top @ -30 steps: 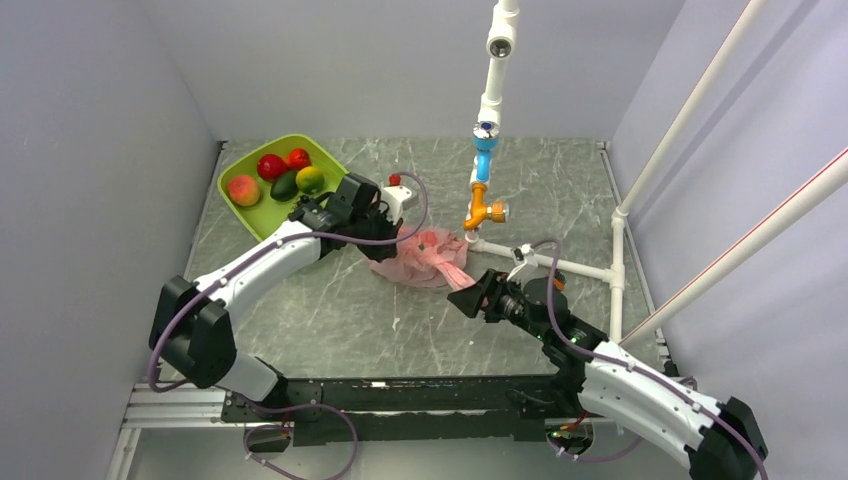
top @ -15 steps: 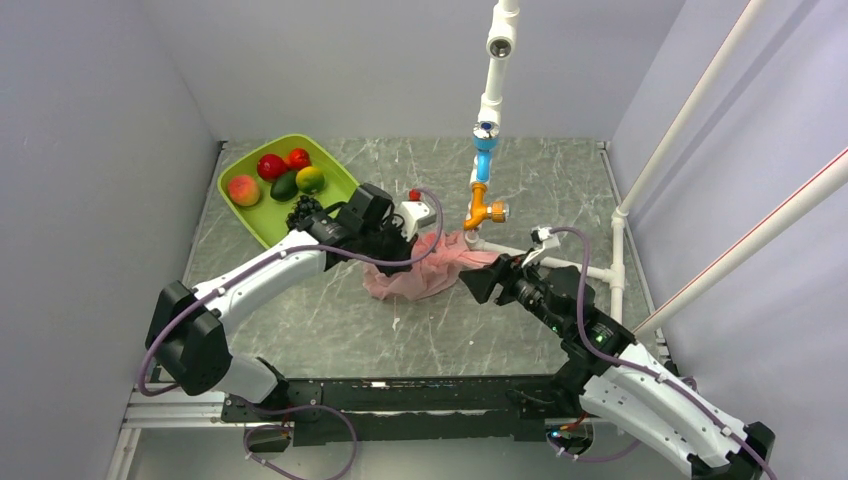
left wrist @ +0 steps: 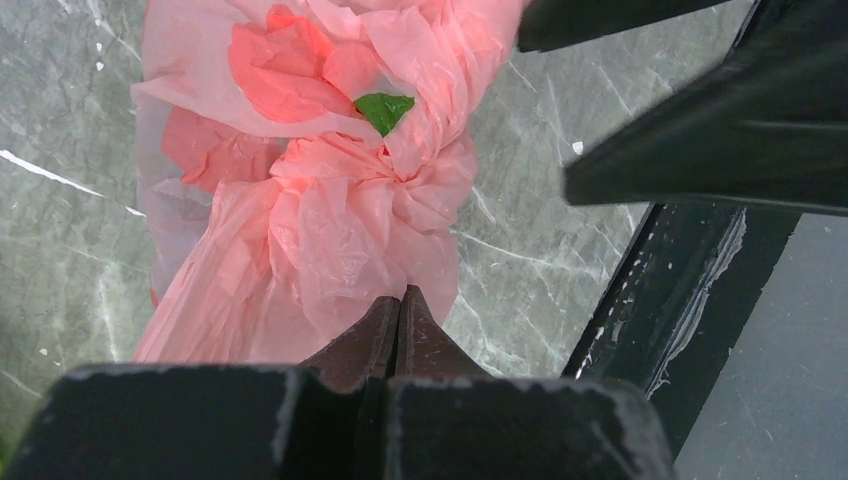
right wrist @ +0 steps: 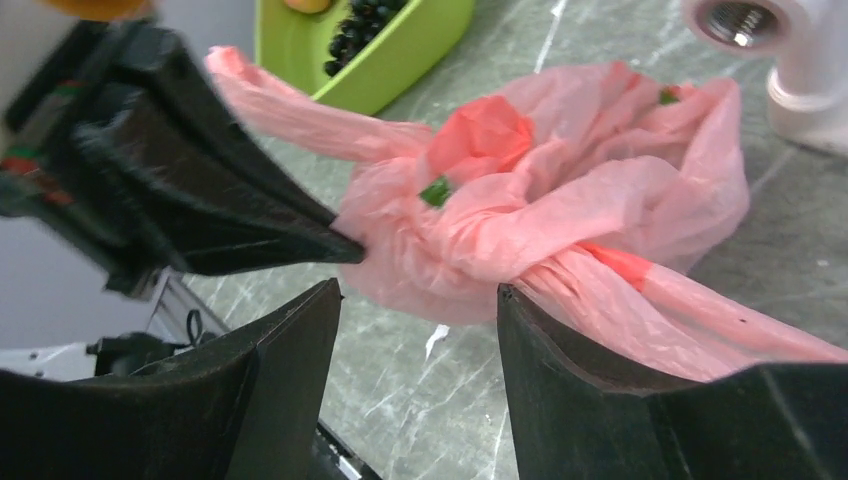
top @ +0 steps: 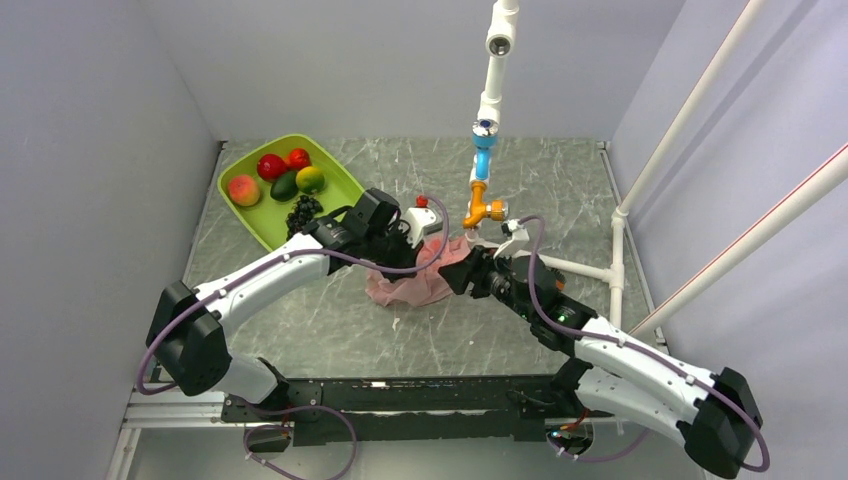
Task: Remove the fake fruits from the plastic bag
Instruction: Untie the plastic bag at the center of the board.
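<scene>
The pink plastic bag (top: 418, 283) lies bunched on the table, twisted shut, with red and green print showing. No fake fruits show; whatever is in it is hidden. My left gripper (top: 398, 258) is at the bag's left top, shut, its tips (left wrist: 400, 298) pinching a fold of the bag (left wrist: 340, 200). My right gripper (top: 455, 275) is open at the bag's right side. In the right wrist view its jaws (right wrist: 420, 292) stand wide apart just in front of the bag (right wrist: 560, 200), holding nothing. The left gripper (right wrist: 345, 252) shows there pinching the bag.
A green tray (top: 250, 215) at the back left holds a peach, red fruits, an avocado, a lime and a dark grape bunch (top: 303, 211). A white pipe stand with blue and orange fittings (top: 483, 205) rises right behind the bag; its base pipe (top: 580, 268) runs right.
My left gripper has moved right and nearer with the bag, uncovering the dark grapes in the tray. My right gripper has moved forward and left to the bag's right side.
</scene>
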Controlling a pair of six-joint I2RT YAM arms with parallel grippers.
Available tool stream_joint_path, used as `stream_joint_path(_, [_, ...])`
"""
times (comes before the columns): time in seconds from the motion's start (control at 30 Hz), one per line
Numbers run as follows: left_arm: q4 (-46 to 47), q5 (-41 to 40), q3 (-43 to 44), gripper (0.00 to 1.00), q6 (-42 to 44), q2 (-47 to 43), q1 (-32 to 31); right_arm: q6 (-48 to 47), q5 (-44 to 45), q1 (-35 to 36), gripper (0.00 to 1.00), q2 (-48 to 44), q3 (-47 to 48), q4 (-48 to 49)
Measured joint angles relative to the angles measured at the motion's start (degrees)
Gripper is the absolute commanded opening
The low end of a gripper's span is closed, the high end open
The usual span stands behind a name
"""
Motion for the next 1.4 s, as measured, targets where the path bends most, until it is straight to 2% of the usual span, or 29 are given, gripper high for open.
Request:
stream_joint_path(0.3, [0.0, 0.2, 0.0, 0.00, 0.0, 0.2, -0.4, 7.6, 9.5, 1.0, 0.61, 7.1, 0.0, 0.2])
stream_joint_path(0.5, [0.0, 1.6, 0.2, 0.00, 0.0, 2.4, -0.5, 12.3, 11.0, 1.9, 0.58, 8.2, -1.2, 6.1])
stream_joint_path(0.63, [-0.1, 2.1, 0.2, 0.00, 0.0, 3.1, -0.8, 15.3, 12.0, 2.6, 0.45, 8.4, -3.7, 9.4])
stream_joint_path(0.83, [0.0, 2.5, 0.2, 0.00, 0.0, 3.1, -1.1, 18.6, 12.7, 2.7, 0.35, 10.3, -4.7, 10.8])
stream_joint_path(1.0, [0.0, 2.6, 0.2, 0.00, 0.0, 3.1, -1.1, 20.1, 13.8, 2.7, 0.30, 10.4, -4.8, 11.6])
stream_joint_path(1.27, [0.4, 2.0, 0.2, 0.00, 0.0, 3.1, -1.1, 24.3, 17.9, 2.8, 0.01, 8.0, -6.9, 11.4])
stream_joint_path(1.4, [0.5, -1.0, 0.3, 0.00, -0.2, 2.9, -1.2, 26.6, 19.5, 2.9, 0.00, 5.4, -7.4, 8.6])
